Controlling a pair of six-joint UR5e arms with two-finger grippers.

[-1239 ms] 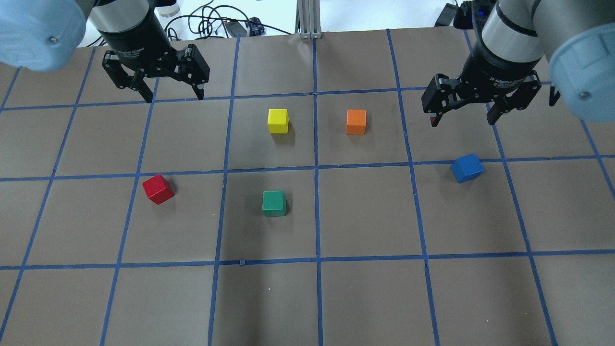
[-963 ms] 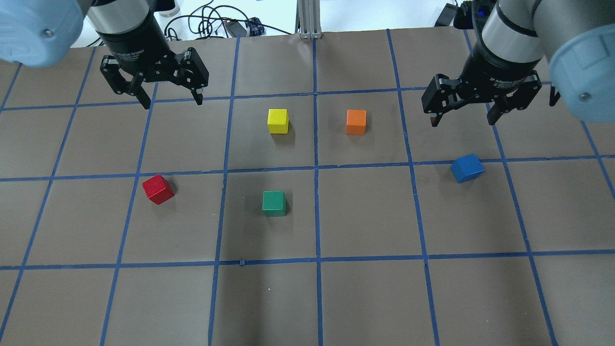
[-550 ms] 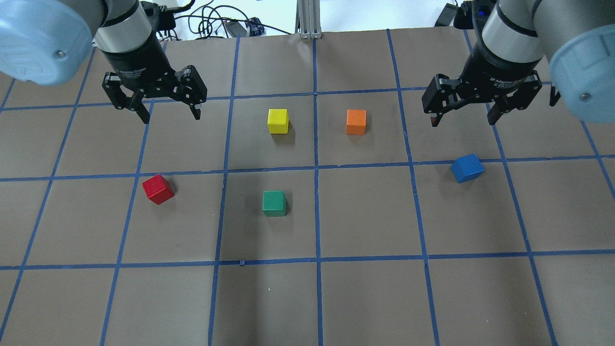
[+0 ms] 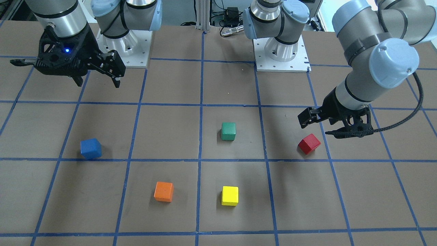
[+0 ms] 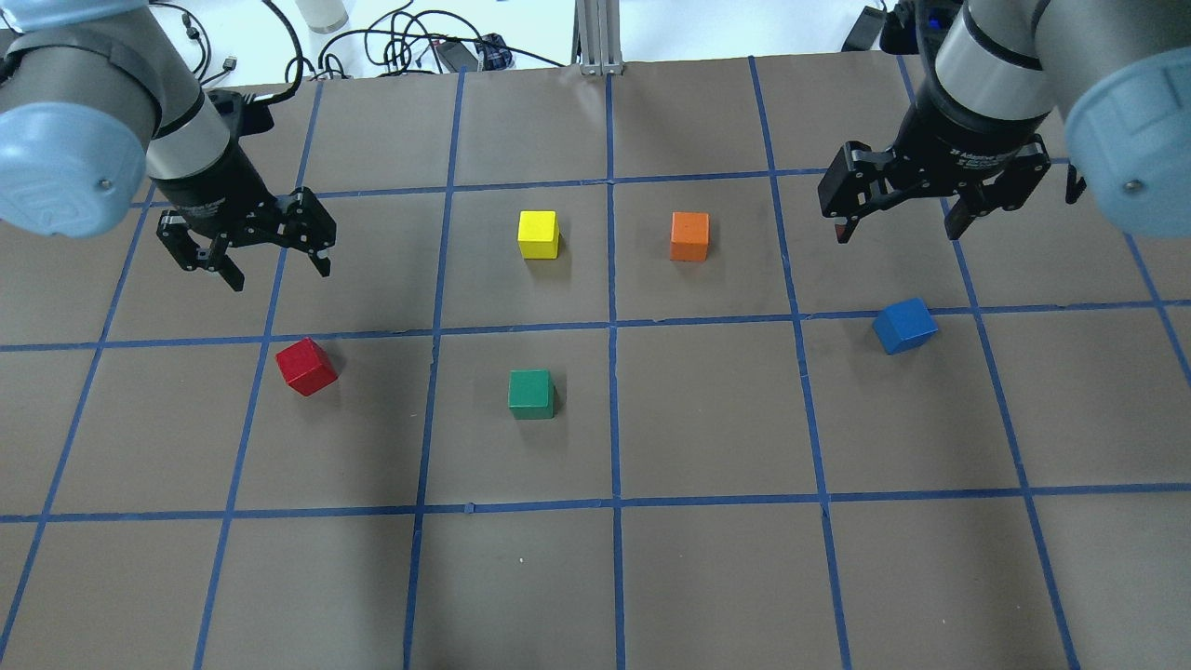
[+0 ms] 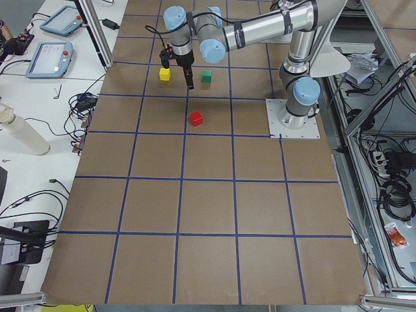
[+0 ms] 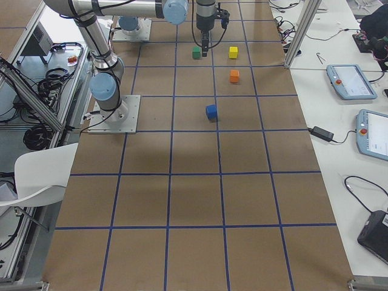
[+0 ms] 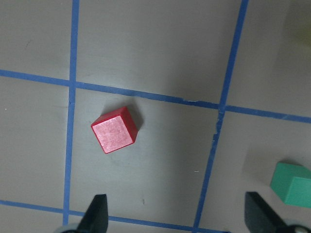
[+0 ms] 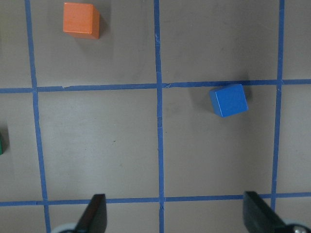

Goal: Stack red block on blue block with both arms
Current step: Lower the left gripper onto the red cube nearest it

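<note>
The red block (image 5: 306,367) lies turned on the brown table on my left side; it also shows in the front view (image 4: 309,144) and the left wrist view (image 8: 114,129). My left gripper (image 5: 279,272) is open and empty. It hangs above the table just beyond the red block and is not touching it. The blue block (image 5: 904,326) lies on my right side and shows in the right wrist view (image 9: 228,100). My right gripper (image 5: 896,233) is open and empty, held high above the table beyond the blue block.
A yellow cube (image 5: 539,234) and an orange cube (image 5: 689,235) sit in the far middle squares. A green cube (image 5: 530,394) sits nearer, between the red and blue blocks. Blue tape lines grid the table. Cables lie past the far edge.
My left gripper has moved down and nearer, from the far left square toward the red block. The right arm and all cubes have not moved.
</note>
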